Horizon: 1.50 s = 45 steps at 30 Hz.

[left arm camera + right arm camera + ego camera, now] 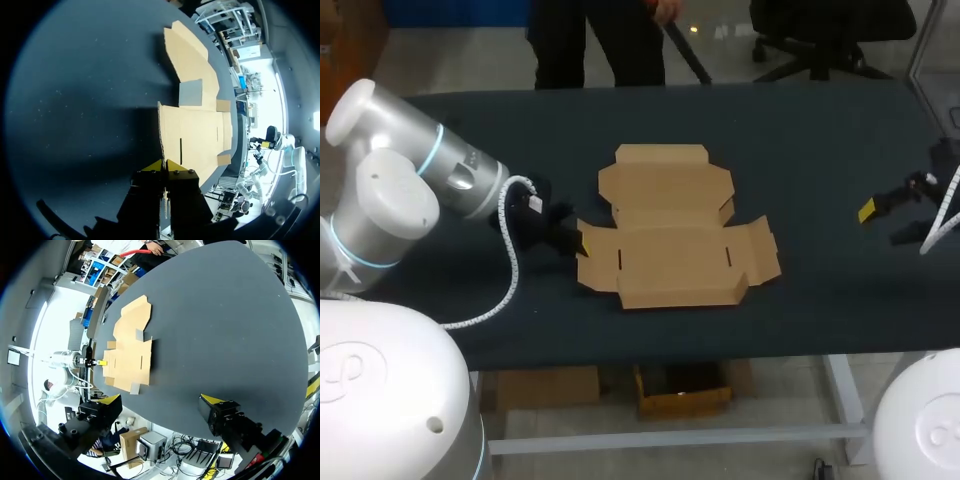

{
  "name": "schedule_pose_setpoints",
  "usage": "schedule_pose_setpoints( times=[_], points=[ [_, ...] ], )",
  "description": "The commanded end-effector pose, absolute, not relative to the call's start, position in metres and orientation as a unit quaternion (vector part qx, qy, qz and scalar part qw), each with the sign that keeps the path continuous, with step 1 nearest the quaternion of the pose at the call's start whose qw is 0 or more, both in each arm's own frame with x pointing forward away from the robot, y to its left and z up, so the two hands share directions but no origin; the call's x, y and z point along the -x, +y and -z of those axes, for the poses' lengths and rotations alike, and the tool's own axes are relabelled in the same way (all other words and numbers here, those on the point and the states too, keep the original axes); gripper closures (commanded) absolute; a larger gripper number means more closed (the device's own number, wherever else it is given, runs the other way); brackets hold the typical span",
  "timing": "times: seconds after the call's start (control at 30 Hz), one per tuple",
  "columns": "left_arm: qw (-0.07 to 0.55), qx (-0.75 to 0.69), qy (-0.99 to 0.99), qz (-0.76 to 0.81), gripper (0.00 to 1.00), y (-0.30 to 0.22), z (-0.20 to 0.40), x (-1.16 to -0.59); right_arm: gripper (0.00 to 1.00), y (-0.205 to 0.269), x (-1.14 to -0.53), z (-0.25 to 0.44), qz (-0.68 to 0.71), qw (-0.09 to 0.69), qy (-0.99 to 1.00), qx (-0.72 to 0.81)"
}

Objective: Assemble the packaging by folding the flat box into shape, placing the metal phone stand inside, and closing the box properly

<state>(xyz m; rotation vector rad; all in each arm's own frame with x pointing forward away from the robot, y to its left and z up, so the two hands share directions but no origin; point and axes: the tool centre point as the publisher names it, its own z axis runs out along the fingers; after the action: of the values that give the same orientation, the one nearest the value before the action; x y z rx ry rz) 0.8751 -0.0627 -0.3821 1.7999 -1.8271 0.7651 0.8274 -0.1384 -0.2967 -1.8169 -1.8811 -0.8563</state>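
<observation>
A flat, unfolded brown cardboard box point(670, 235) lies in the middle of the dark table. My left gripper point(582, 243) is at the box's left side, shut on the edge of its left flap. In the left wrist view the yellow tips point(164, 166) pinch that corrugated edge, and the rest of the box point(200, 125) spreads out ahead. Far off at the table's right side, my right gripper point(892, 222) is open and holds nothing. Its wrist view shows the fingers wide apart point(164, 400), with the box point(130, 350) well ahead. No metal phone stand is in view.
The dark table point(800, 130) stretches bare between the box and my right gripper, and behind the box. The box's near flap lies close to the table's front edge point(720, 340).
</observation>
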Motion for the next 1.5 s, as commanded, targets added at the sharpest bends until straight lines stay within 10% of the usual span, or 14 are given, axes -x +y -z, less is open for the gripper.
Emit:
schedule_pose_setpoints(
  times=[0.03, 0.7, 0.77, 0.8, 0.83, 1.5],
  points=[
    [0.234, -0.653, -0.664, -0.279, 1.0, -0.062, 0.386, -0.876, 0.0, -0.138, -0.831, 0.298, 0.303, 0.197, -0.671, 0.647],
    [0.225, -0.661, -0.653, -0.293, 1.0, -0.069, 0.384, -0.876, 0.0, -0.137, -0.833, 0.295, 0.305, 0.199, -0.675, 0.641],
    [0.226, -0.663, -0.651, -0.293, 0.69, -0.069, 0.384, -0.876, 0.0, -0.137, -0.833, 0.295, 0.305, 0.199, -0.676, 0.641],
    [0.225, -0.664, -0.65, -0.293, 0.22, -0.068, 0.384, -0.876, 0.0, -0.137, -0.833, 0.295, 0.305, 0.2, -0.675, 0.641],
    [0.223, -0.665, -0.649, -0.293, 0.0, -0.068, 0.383, -0.875, 0.0, -0.137, -0.834, 0.295, 0.305, 0.2, -0.675, 0.641],
    [0.189, -0.665, -0.645, -0.324, 0.0, -0.051, 0.315, -0.899, 0.0, -0.125, -0.867, 0.281, 0.335, 0.207, -0.675, 0.623]
  ],
)
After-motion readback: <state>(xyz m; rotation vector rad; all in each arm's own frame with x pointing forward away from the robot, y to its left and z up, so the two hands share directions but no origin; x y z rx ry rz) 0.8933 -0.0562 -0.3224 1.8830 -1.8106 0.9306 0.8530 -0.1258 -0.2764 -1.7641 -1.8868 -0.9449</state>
